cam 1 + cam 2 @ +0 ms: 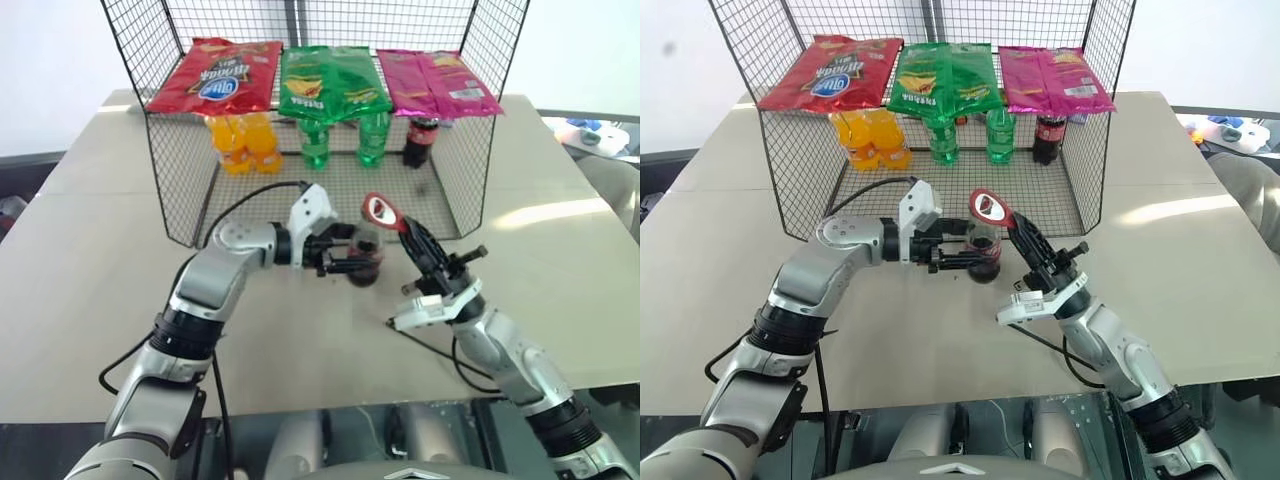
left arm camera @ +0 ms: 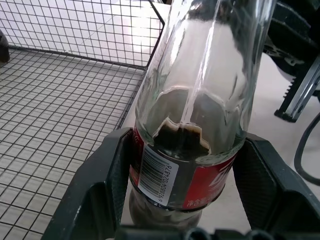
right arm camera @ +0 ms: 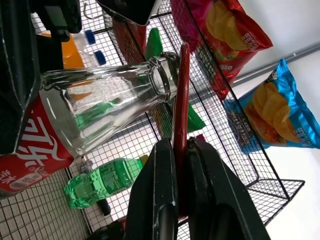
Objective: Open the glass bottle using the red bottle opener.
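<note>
Gripping the small clear glass cola bottle [image 1: 366,257] at its red label, above the beige tabletop [image 1: 90,260]: left pincer [image 1: 352,257]. Right pincer [image 1: 414,236] clenched on the flat red bottle opener [image 1: 383,211], ring head beside the bottle mouth, before a black wire basket [image 1: 180,190]

Arms: silver-grey shells with black joint bands, black cables looping alongside. White wrist housings. Left claw [image 1: 352,256] and right claw [image 1: 408,228]: two ribbed black fingers each.
</note>
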`<move>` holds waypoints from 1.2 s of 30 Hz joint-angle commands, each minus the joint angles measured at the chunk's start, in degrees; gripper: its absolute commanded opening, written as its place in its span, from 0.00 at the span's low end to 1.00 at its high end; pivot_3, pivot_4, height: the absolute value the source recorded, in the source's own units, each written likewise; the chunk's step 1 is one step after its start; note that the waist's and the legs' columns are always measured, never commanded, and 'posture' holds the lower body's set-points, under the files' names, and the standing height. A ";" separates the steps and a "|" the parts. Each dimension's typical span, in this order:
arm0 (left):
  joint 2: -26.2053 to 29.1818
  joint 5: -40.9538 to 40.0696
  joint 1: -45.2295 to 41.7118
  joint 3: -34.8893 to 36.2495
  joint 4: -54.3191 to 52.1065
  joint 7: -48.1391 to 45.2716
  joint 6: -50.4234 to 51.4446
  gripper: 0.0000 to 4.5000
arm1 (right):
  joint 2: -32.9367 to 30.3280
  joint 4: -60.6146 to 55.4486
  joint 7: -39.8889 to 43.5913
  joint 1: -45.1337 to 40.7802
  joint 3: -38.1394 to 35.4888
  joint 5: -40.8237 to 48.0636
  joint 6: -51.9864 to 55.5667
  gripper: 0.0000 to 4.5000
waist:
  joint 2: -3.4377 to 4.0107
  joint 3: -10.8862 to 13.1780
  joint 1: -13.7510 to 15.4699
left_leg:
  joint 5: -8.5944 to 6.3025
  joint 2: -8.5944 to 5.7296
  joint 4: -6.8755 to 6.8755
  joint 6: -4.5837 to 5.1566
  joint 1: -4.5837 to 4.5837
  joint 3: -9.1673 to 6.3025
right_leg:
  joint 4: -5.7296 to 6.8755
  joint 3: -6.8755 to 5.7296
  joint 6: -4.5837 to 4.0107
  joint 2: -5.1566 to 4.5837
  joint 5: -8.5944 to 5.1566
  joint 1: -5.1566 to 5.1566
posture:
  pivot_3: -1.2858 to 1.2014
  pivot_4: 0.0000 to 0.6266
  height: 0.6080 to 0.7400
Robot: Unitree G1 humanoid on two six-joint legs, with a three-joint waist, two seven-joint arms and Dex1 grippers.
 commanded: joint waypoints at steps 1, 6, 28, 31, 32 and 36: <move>-0.46 -0.23 -0.39 -1.11 -1.96 -1.13 -1.96 0.57 | -3.69 1.74 7.37 2.64 -0.12 0.15 1.45 0.00 | 0.00 0.00 0.03 | -0.01 0.00 0.00 0.01 0.01 0.02 | 0.00 0.03 -0.02 0.00 -0.01 0.00 | 0.52 0.24 1.00; -0.53 0.25 -0.35 -1.40 -1.63 -0.94 -2.58 0.57 | -7.30 -1.65 12.13 3.39 -2.17 3.01 1.45 0.00 | -0.01 -0.02 0.22 | -0.04 0.00 0.00 0.07 0.04 0.09 | -0.01 0.09 -0.03 -0.01 -0.02 0.01 | 0.52 0.24 1.00; -1.85 2.14 1.01 -2.71 0.94 0.18 -6.23 0.57 | -18.23 -16.75 35.11 -1.41 -13.23 16.12 5.86 0.00 | -0.01 -0.03 1.14 | -0.11 -0.02 0.02 0.18 0.04 0.19 | -0.06 0.15 -0.08 0.00 -0.06 0.01 | 0.52 0.24 1.00; -2.19 2.16 1.24 -2.64 1.02 0.49 -6.43 0.57 | -18.30 -17.63 38.16 -4.15 -12.96 17.37 6.71 0.00 | -0.01 -0.03 1.17 | -0.12 -0.02 0.02 0.20 0.04 0.19 | -0.07 0.15 -0.08 0.00 -0.06 0.01 | 0.52 0.24 1.00; -2.27 2.19 1.33 -2.66 0.98 0.57 -6.48 0.57 | -18.16 -17.80 38.94 -4.82 -12.81 17.64 6.98 0.00 | -0.01 -0.03 1.18 | -0.14 -0.02 0.02 0.24 0.03 0.19 | -0.07 0.14 -0.08 0.00 -0.06 0.01 | 0.52 0.24 1.00; -2.67 2.07 1.76 -2.50 0.54 1.26 -6.32 0.57 | -15.49 -19.33 42.59 -6.45 -12.45 21.04 11.31 0.00 | -0.01 -0.03 1.29 | -0.14 -0.02 0.03 0.23 0.01 0.17 | -0.07 0.13 -0.08 0.00 -0.05 0.01 | 0.52 0.24 1.00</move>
